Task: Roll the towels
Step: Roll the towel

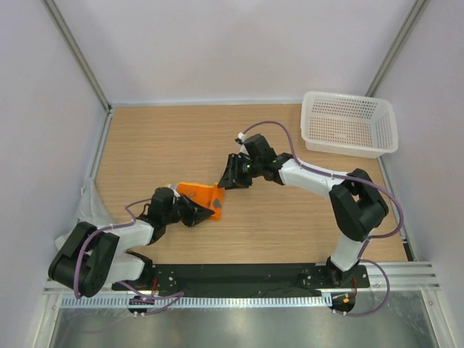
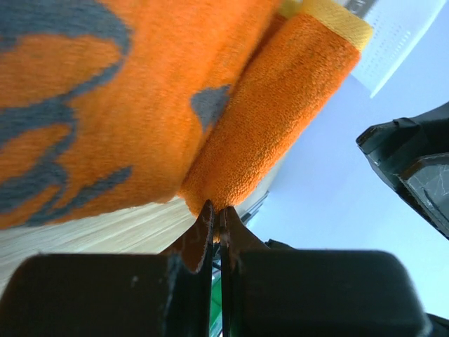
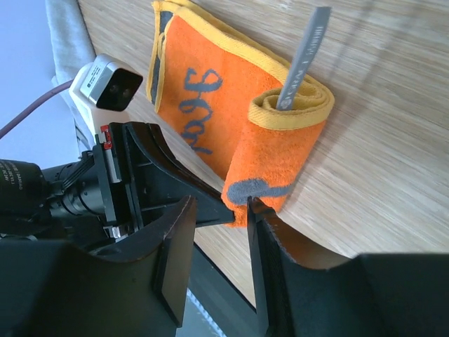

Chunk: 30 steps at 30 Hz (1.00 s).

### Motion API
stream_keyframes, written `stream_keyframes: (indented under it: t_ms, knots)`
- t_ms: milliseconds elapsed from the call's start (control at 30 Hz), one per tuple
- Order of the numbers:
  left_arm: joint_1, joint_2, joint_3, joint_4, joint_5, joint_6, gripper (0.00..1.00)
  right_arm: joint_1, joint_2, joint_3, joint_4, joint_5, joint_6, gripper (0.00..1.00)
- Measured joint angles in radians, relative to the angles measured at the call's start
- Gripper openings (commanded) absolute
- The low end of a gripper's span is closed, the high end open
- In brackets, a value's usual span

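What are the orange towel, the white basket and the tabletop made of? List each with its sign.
The orange towel: soft terry-like cloth, by its fuzzy nap and woven yellow edge band. The basket: white plastic, seemingly, moulded with rows of small holes. The table: wood or wood-look laminate, matte, with light grain.
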<state>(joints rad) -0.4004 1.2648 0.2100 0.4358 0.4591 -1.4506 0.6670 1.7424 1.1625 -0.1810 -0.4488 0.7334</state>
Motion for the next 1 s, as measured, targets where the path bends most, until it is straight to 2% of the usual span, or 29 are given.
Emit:
stream_keyframes:
  t_ms: [167, 367, 567, 900, 967, 1000]
  knots:
    - [0.033, -0.008, 0.030, -0.133, 0.006, 0.035, 0.01, 0.020, 0.040, 0.004, 0.049, -0.017, 0.024, 0.36]
    - [0.060, 0.019, 0.108, -0.270, 0.010, 0.108, 0.01, 0.034, 0.090, 0.002, 0.186, -0.082, 0.068, 0.32]
    - [0.087, 0.109, 0.153, -0.334, 0.033, 0.177, 0.01, 0.043, 0.184, 0.001, 0.293, -0.122, 0.101, 0.30]
    - [0.126, 0.209, 0.241, -0.410, 0.118, 0.284, 0.00, 0.029, 0.341, 0.008, 0.349, -0.164, 0.108, 0.27]
    - [0.128, 0.212, 0.267, -0.450, 0.113, 0.315, 0.04, 0.021, 0.344, 0.009, 0.362, -0.170, 0.108, 0.27]
    - [0.128, 0.212, 0.280, -0.472, 0.107, 0.336, 0.13, 0.018, 0.346, 0.009, 0.368, -0.172, 0.108, 0.27]
